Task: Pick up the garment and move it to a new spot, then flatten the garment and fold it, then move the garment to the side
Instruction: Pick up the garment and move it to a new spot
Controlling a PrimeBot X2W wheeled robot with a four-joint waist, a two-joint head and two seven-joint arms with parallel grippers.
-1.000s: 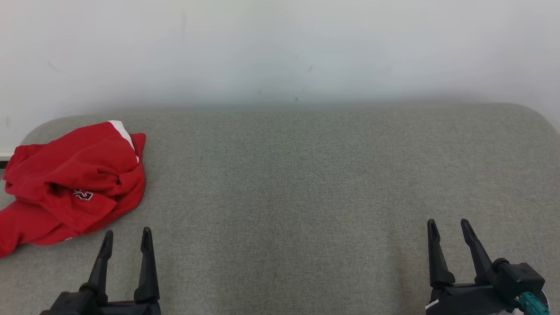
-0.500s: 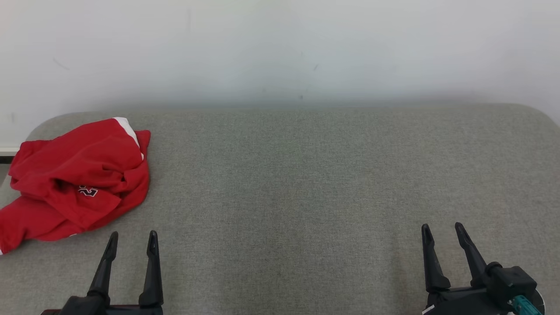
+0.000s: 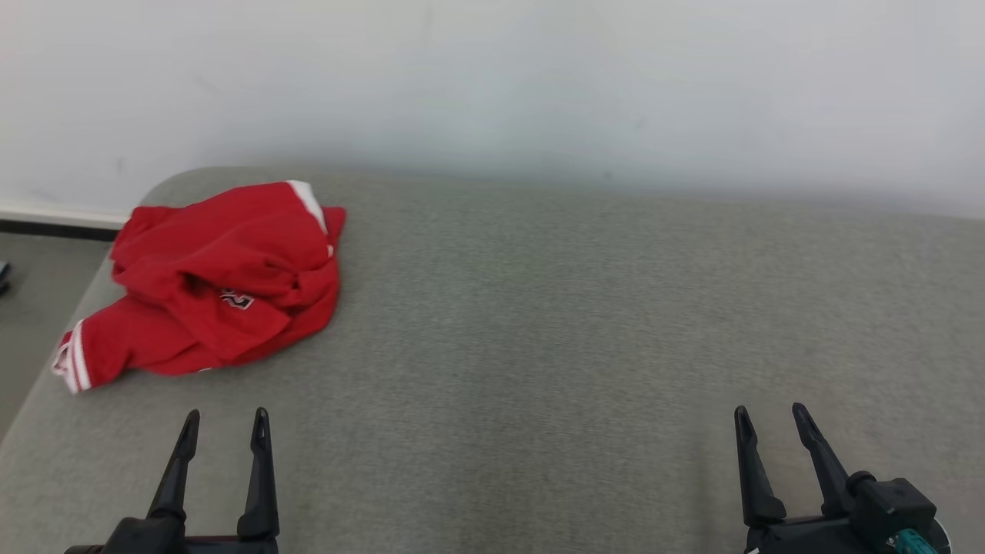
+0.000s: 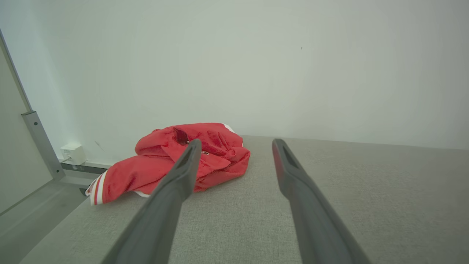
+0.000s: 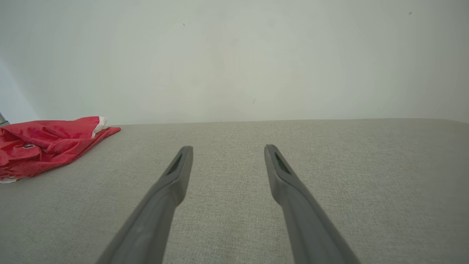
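Observation:
The garment (image 3: 223, 281) is a crumpled red shirt with white trim and a small logo, lying at the far left corner of the grey cushioned surface (image 3: 539, 323). It also appears in the left wrist view (image 4: 190, 157), partly behind one finger, and at the left edge of the right wrist view (image 5: 44, 145). My left gripper (image 3: 225, 419) hovers open at the lower left, short of the garment and touching nothing. My right gripper (image 3: 768, 415) is open at the lower right, far from the garment, with nothing between its fingers.
A white wall (image 3: 492, 85) rises behind the surface. The surface's rounded left edge drops to a grey floor (image 3: 38, 285). In the left wrist view a metal post (image 4: 40, 143) and a white wall socket (image 4: 73, 153) stand left of the garment.
The head camera has turned left, so the garment now sits further right and higher in view and the left floor shows. Both grippers stay open, slightly lower in frame.

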